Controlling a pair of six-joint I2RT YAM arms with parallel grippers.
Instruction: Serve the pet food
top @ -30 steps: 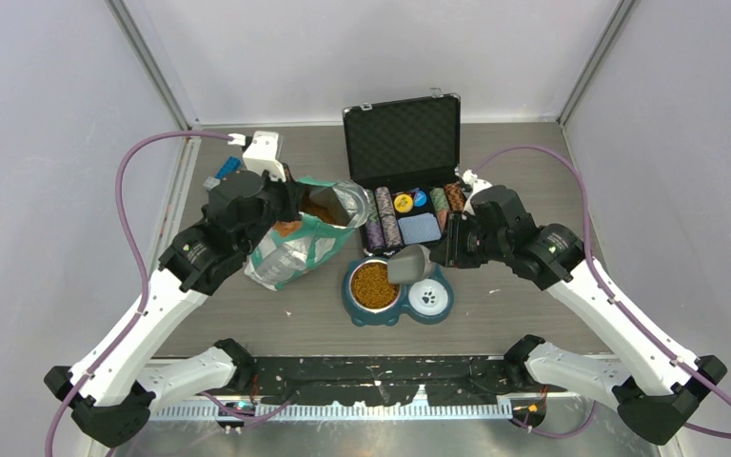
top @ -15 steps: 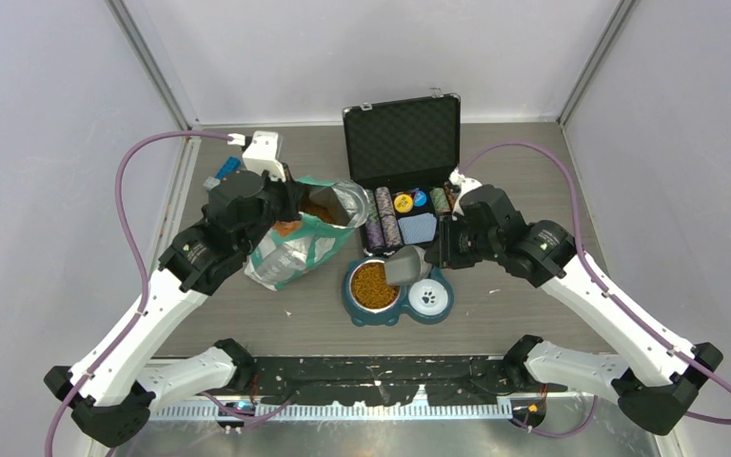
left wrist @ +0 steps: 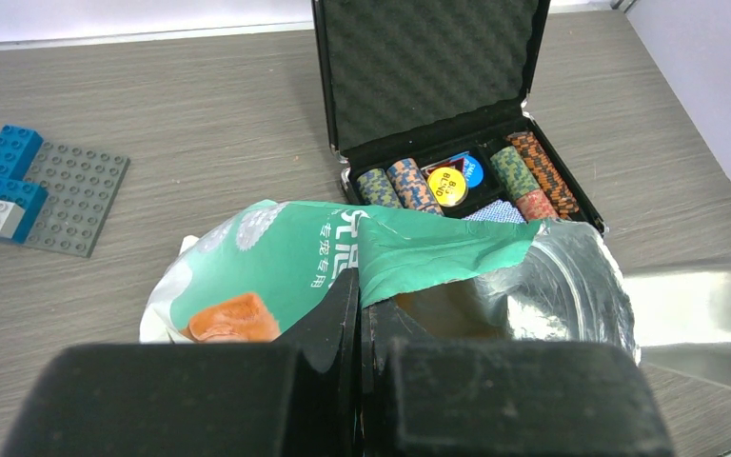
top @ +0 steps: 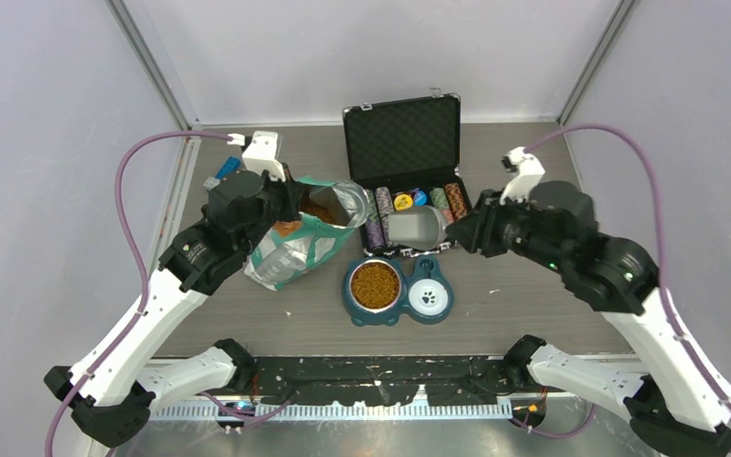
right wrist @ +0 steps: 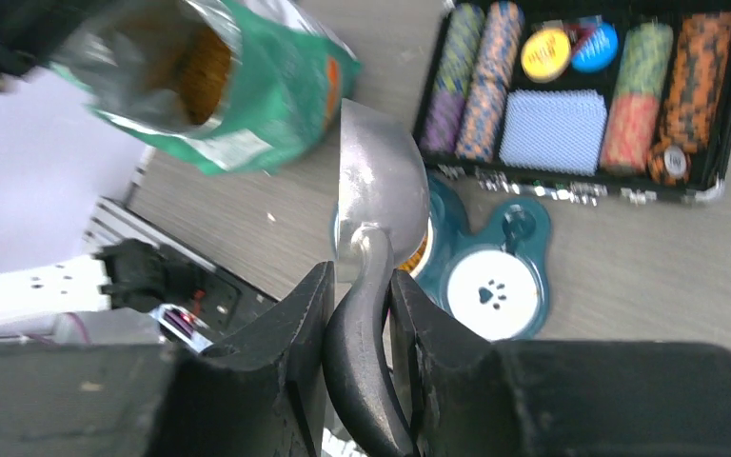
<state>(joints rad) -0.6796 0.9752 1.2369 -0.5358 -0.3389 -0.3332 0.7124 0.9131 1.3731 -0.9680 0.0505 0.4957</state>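
The pet food (top: 375, 284) fills the left bowl of a teal double feeder (top: 400, 314); the right white paw-print bowl (top: 428, 297) is empty. More kibble shows inside the open teal-and-white bag (top: 297, 249), also in the right wrist view (right wrist: 211, 63). My left gripper (left wrist: 362, 286) is shut on the bag's torn rim (left wrist: 438, 248), holding it open. My right gripper (right wrist: 362, 286) is shut on the silver handle of a metal scoop (right wrist: 376, 186). The scoop (top: 413, 228) hangs level above the poker case, behind the feeder; its bowl looks empty.
An open black case (top: 404, 143) with rows of striped poker chips (top: 383, 221) stands behind the feeder. Blue and grey building bricks (left wrist: 29, 186) lie at the far left. A few small white specks (top: 288, 311) lie on the table in front of the bag.
My right arm has lifted and pulled back, carrying the scoop from over the feeder's bowls up and away to above the poker case. The left arm and bag have not moved.
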